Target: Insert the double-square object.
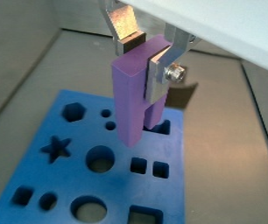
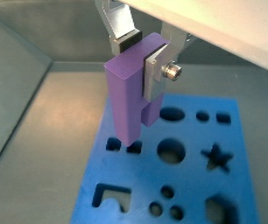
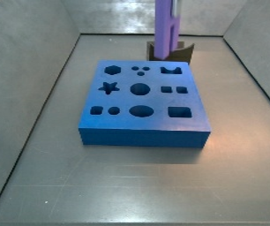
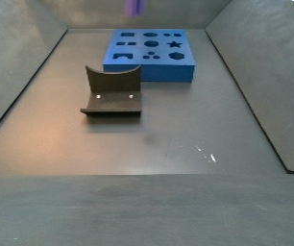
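- Silver fingers (image 1: pixel 160 68) of the end effector (image 1: pixel 144 52) fill both wrist views, clenched on the upper part of the peg (image 1: pixel 133 92), one plate on each side.
- Upright in that grasp, the peg hangs with its lower end over the blue block (image 2: pixel 189 188), close to a pair of small square holes (image 2: pixel 123 146); whether it touches the block I cannot tell.
- On the bench (image 3: pixel 125 181), the block lies flat with star, round and square cut-outs in its top face.
- Beyond the block in a side view, the peg (image 3: pixel 168 25) rises out of frame in front of the fixture (image 3: pixel 168 50).
- From the opposite side view, the fixture (image 4: pixel 112 94) stands mid-bench, apart from the block (image 4: pixel 154 54) near the far edge.
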